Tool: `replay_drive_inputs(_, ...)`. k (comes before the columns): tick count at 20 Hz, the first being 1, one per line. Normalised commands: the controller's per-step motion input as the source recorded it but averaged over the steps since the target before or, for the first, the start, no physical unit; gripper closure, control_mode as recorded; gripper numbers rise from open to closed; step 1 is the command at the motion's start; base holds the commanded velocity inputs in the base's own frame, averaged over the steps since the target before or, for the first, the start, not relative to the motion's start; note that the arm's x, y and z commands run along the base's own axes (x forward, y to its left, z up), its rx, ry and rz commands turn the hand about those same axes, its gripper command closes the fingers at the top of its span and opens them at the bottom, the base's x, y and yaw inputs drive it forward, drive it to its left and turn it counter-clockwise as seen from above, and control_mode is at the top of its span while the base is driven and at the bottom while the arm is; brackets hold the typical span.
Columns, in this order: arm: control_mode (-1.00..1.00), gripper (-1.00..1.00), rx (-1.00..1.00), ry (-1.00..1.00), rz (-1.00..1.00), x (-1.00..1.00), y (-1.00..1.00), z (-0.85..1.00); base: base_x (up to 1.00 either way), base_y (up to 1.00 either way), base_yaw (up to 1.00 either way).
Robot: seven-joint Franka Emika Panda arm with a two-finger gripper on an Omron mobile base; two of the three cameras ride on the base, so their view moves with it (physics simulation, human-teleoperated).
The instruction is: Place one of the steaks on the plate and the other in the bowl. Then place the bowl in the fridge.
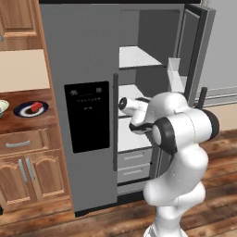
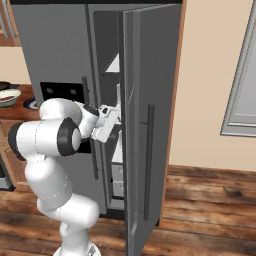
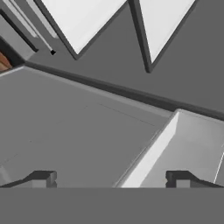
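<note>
One steak (image 1: 35, 107) lies on the plate (image 1: 23, 112) beside the fridge (image 1: 83, 69), whose door stands open, the empty claw (image 3: 112, 178) spread inside, likely pushing the door wider open.

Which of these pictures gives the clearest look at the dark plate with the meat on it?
The left base view: the plate sits whole on the counter with a red steak on it. The right base view shows just a dark sliver at the fridge's edge.

Kitchen: fridge (image 1: 88, 115), wooden cabinets (image 1: 28, 171), counter (image 1: 23, 121).
</note>
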Motion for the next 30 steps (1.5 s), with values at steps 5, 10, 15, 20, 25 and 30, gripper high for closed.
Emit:
replay_drive_inputs(5,-1.0,-1.0,0.0,-0.08,0.03,0.21,-0.49,-0.59,0.0,0.0,0.0)
replay_drive_inputs(10,-1.0,-1.0,0.0,-0.05,0.0,0.06,-0.37,-0.25,0.0,0.0,0.0)
replay_drive_inputs(15,-1.0,-1.0,0.0,-0.01,-0.03,-0.02,-0.86,-0.01,0.0,0.0,0.0)
replay_drive_inputs(20,-1.0,-1.0,0.03,-0.1,-0.01,-0.18,-1.0,0.08,0.0,0.0,0.0)
replay_drive_inputs(25,-1.0,-1.0,0.12,-0.12,0.0,-0.19,-1.0,0.01,0.0,0.0,0.0)
replay_drive_inputs(30,-1.0,-1.0,0.12,-0.11,0.0,-0.04,-1.0,0.03,0.0,0.0,0.0)
